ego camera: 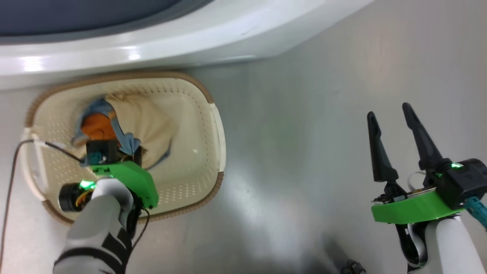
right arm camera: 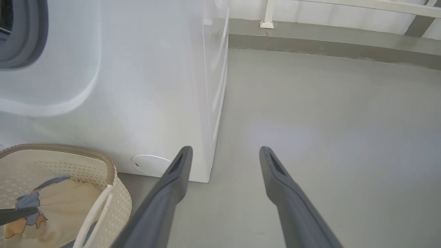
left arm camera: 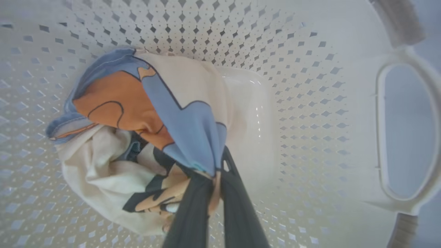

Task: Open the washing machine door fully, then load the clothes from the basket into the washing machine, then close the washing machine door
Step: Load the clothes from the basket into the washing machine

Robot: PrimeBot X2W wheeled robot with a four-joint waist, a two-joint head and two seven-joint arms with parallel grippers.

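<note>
The left gripper [left arm camera: 216, 174] was clenched on the clothes [left arm camera: 186, 113], its 2 dark fingers [left arm camera: 237, 206] pinched together on a gathered fold of light-blue and orange printed fabric. The bundle, blue and orange cloth wrapped with a cream-white piece, lay inside the basket [left arm camera: 310, 86], low against its perforated wall. In the head view it sat in the half of the basket nearer the washing machine [ego camera: 152, 45]. There the left arm reached down into the basket from the lower left, its green wrist housing over the bundle.

The basket stood on the grey floor [ego camera: 304, 152], just beside the white front of the washing machine. The right gripper [ego camera: 389, 110] hung released, its 2 fingers spread with nothing between them, over bare floor well apart from the basket on the robot's right. In the right wrist view those fingers pointed past the machine's lower front corner. The grey rubber ring [right arm camera: 24, 41] of its opening showed at the upper left, and a round white cover [right arm camera: 151, 164] sat low on its front panel.
</note>
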